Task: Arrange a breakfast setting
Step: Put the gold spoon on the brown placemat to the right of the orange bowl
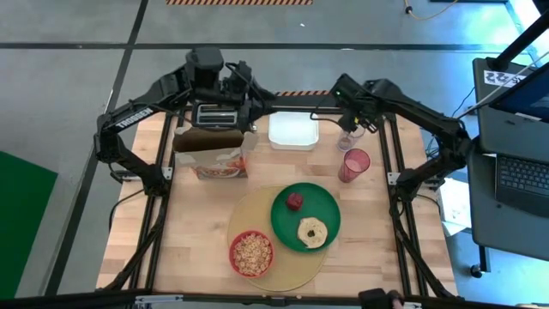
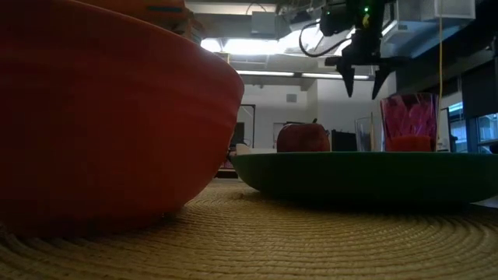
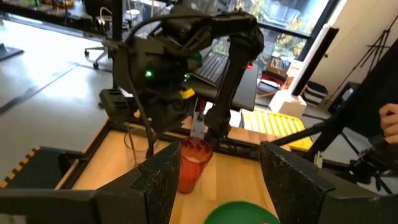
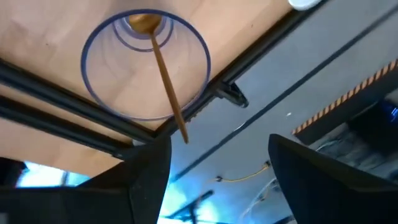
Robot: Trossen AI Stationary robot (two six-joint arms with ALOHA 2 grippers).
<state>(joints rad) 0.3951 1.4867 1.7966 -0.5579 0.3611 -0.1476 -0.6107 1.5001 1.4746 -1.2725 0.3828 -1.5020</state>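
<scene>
A round tan mat (image 1: 257, 273) lies at the table's near middle. On it stand a green plate (image 1: 322, 206) with a small red apple (image 1: 294, 202) and a bagel (image 1: 311, 232), and a red bowl (image 1: 251, 253) of cereal. A translucent pink cup (image 1: 353, 165) stands on the wood to the right of the plate. My right gripper (image 1: 350, 129) hangs open and empty above a clear glass (image 4: 146, 65) with a wooden spoon (image 4: 166, 81) in it. My left gripper (image 3: 214, 180) is open and empty, high up to the right of the black toaster (image 1: 216, 114).
A cereal box (image 1: 210, 154) stands in front of the toaster at the far left. A white tray (image 1: 293, 130) lies at the far middle. The clear glass (image 1: 346, 142) stands just behind the pink cup. A laptop (image 1: 519, 163) sits off the table's right side.
</scene>
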